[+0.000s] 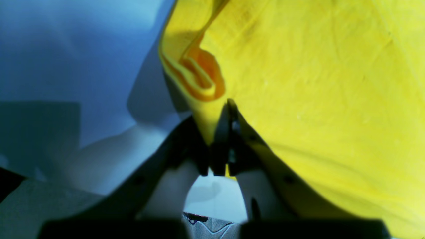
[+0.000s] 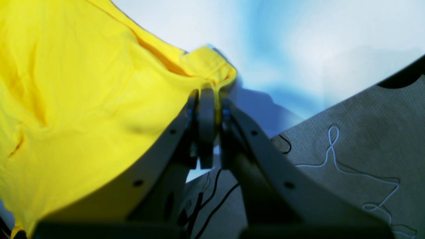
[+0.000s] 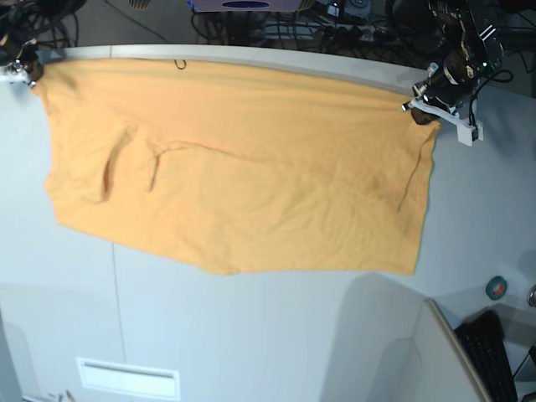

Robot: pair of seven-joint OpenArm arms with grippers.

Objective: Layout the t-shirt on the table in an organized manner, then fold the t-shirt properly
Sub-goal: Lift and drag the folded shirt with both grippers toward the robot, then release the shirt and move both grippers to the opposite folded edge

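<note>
Shirt: your t-shirt [image 3: 243, 184] lies spread on the table [image 3: 268, 335], long axis running left to right in the base view, far edge pulled taut between both grippers.
Left gripper: your left gripper [image 1: 229, 109] sits at the shirt's far corner on the base view's right [image 3: 427, 105]. Jaws nearly together, pinching a thin edge of cloth.
Right gripper: your right gripper [image 2: 207, 91] is at the opposite far corner [image 3: 23, 69]. Jaws closed on a bunched hem.
Key relation: cloth trails from both jaws toward the near side; neither arm is nearer.
Base view only: a sleeve crease left of centre, a wrinkle near the right edge.
Wrist views only: the grip itself, and a rolled fold beside the left jaws.
</note>
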